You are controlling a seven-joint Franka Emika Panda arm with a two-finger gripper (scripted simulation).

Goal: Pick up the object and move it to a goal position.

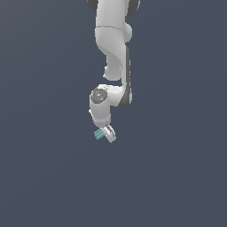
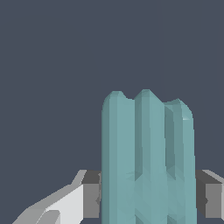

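Note:
The object is a teal ridged oblong block, like three joined bars. In the wrist view it stands between the two grey finger pads, which press against its sides. In the exterior view the object shows as a small teal piece poking out beside the white gripper at the end of the arm. The gripper is shut on the object. No goal marker shows in either view.
The white arm reaches down from the top of the exterior view. A plain dark blue-grey surface fills the background in both views.

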